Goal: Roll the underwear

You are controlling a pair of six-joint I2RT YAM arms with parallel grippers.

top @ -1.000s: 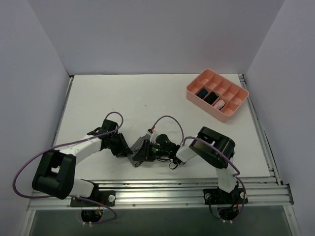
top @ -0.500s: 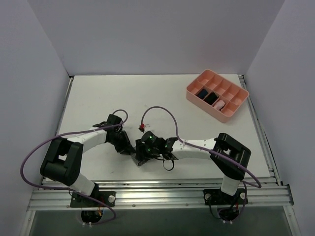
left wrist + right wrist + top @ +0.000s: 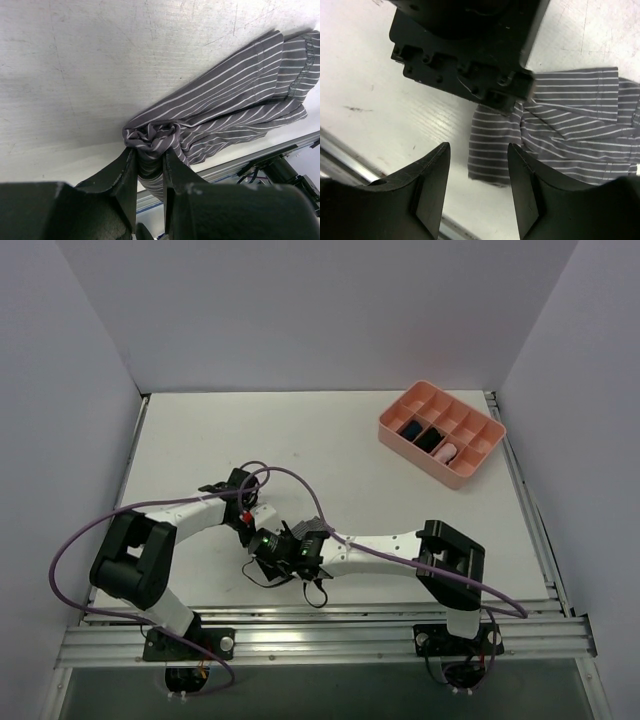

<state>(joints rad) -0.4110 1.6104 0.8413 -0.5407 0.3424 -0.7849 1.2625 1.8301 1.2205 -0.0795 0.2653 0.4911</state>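
The underwear (image 3: 235, 95) is grey cloth with fine white stripes, lying crumpled on the white table near the front edge. My left gripper (image 3: 149, 150) is shut on a bunched corner of it. In the top view the left gripper (image 3: 256, 527) and right gripper (image 3: 272, 552) crowd together and hide most of the underwear (image 3: 313, 530). In the right wrist view my right gripper (image 3: 477, 165) is open and empty, hovering over the underwear's folded edge (image 3: 495, 150). The left gripper's black body (image 3: 465, 45) sits above that edge.
A pink divided tray (image 3: 466, 472) stands at the back right with small dark and pink bundles (image 3: 430, 438) in it. The metal front rail (image 3: 320, 618) runs close below the grippers. Purple cables loop over both arms.
My right arm has lifted slightly, over the underwear, and its gripper still lies beside the left one. The left gripper has shifted slightly right and back, still holding the cloth.
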